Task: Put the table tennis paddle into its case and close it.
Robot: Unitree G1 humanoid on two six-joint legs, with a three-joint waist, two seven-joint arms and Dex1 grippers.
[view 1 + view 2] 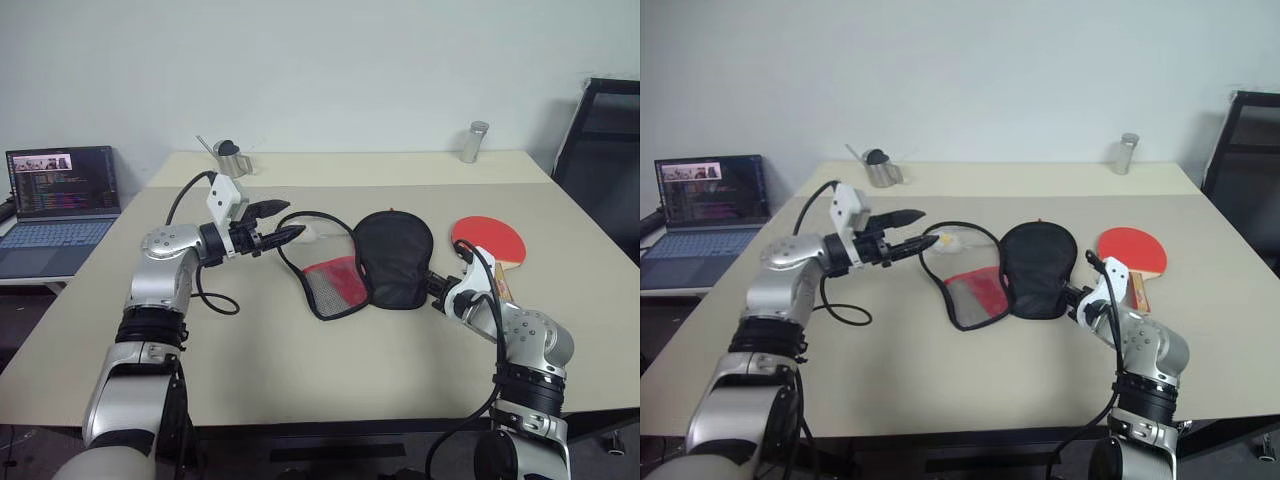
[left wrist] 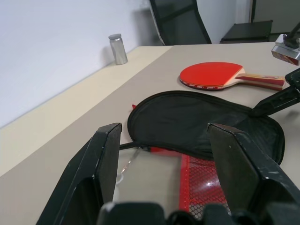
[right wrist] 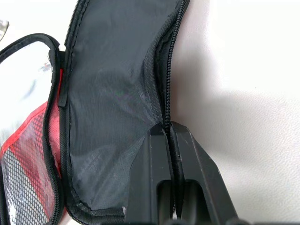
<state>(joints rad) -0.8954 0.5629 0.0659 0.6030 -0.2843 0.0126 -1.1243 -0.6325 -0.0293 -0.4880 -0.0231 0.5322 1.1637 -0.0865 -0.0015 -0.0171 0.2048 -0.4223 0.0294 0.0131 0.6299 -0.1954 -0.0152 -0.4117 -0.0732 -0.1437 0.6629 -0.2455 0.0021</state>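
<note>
**Soft case pinned at its edge, stiff paddle waiting beside it**

While the case (image 1: 393, 258) lies unzipped on the table (image 1: 300, 370), red mesh lining showing, the right gripper (image 3: 168, 133) is clenched on its zipper edge. The left gripper (image 1: 283, 226) hovers with fingers spread, grasping nothing. The table tennis paddle (image 1: 489, 240) rests just beside the case. It looks light and rigid, best taken by the wooden handle; the fabric will likely flop and slide.

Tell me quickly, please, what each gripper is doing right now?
Left gripper: open, holding nothing.
Right gripper: shut on the case's zipper edge.
</note>
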